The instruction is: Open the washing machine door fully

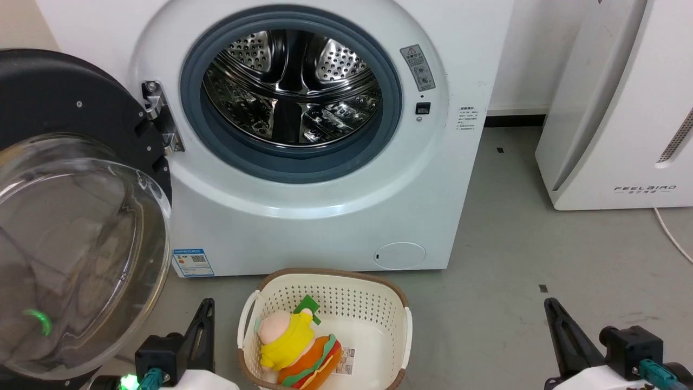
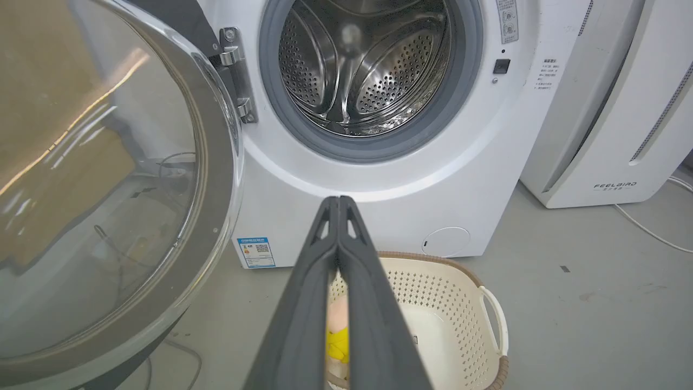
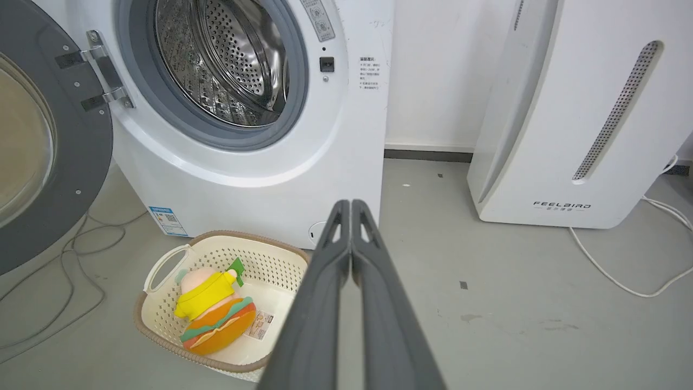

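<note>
Washing machine door (image 1: 81, 227) stands wide open at nine o'clock of the drum mouth (image 1: 292, 92). Left gripper (image 1: 207, 309) and right gripper (image 1: 553, 311) are both pinched together and empty, flanking the laundry basket (image 1: 405, 311) at six o'clock.

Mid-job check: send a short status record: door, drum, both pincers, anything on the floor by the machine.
door: washing machine door stands wide open at the left, on its hinge
drum: drum mouth uncovered, looks empty
left arm: left pincer shut, empty, apart from the door
right arm: right pincer shut, empty
floor: laundry basket holding a plush toy, in front of the washing machine
</note>
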Robot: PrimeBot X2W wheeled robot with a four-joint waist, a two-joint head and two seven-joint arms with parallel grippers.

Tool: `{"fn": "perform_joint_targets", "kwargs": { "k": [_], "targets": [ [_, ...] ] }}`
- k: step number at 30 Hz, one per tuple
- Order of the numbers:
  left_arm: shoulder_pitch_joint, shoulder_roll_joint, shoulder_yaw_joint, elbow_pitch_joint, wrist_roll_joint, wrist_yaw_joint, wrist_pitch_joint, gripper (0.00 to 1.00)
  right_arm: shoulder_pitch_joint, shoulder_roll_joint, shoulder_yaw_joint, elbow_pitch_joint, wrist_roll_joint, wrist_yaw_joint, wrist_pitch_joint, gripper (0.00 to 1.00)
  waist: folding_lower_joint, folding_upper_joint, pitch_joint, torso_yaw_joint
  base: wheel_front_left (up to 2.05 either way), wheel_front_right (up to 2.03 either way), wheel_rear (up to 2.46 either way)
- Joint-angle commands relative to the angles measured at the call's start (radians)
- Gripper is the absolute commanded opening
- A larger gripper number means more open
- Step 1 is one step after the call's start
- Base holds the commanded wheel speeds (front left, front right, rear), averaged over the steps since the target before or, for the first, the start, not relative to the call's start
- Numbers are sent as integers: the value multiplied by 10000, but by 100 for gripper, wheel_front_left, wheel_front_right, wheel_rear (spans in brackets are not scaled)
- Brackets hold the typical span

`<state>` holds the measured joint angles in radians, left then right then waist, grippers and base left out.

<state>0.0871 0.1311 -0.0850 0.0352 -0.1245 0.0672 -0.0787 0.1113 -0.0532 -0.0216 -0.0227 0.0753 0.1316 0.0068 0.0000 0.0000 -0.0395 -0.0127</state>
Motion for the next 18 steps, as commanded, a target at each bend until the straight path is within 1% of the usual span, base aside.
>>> {"fn": "perform_joint_targets", "kwargs": {
  "k": [1, 18],
  "targets": [
    [-196, -74, 52, -46, 82, -65, 46, 0, -172, 17, 28, 32, -118, -5, -38, 0, 0, 0, 7, 3, 0, 0, 0],
    [-407, -304, 302, -142, 446, -255, 278, 0, -466, 21, 87, 93, -316, -7, -47, 0, 0, 0, 129, 42, 0, 0, 0]
  ]
}}
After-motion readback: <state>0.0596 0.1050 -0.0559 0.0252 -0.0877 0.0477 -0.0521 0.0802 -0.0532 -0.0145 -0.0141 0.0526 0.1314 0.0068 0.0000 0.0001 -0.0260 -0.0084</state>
